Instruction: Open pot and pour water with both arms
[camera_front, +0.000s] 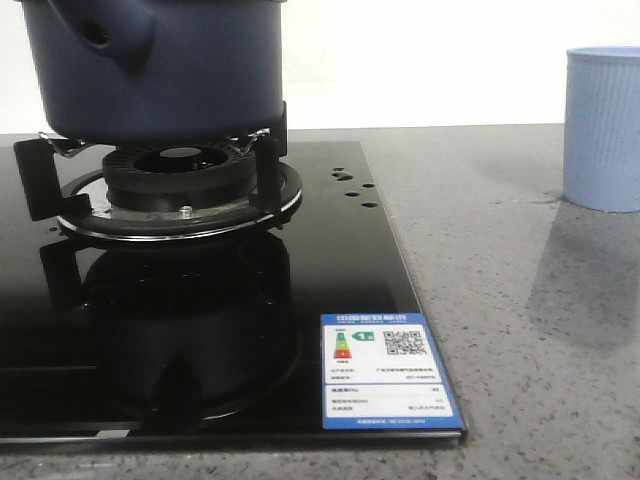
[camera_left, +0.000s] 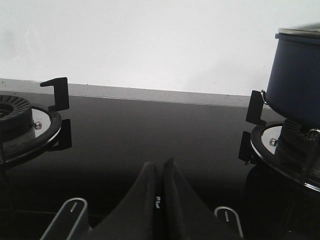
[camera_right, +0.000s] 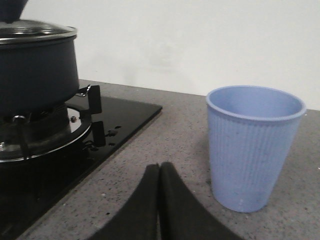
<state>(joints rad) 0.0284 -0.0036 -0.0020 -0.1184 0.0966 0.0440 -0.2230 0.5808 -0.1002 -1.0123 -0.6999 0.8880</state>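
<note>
The front view sits low and close, facing the pot on the stove, cup at its right. Each wrist view looks out low over its closed hand: left shares the pot, right the pot and cup.

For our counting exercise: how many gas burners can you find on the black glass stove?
2: one under the dark navy-blue round pot, burner; another bare burner at the stove's other end, partly cut off.
</note>
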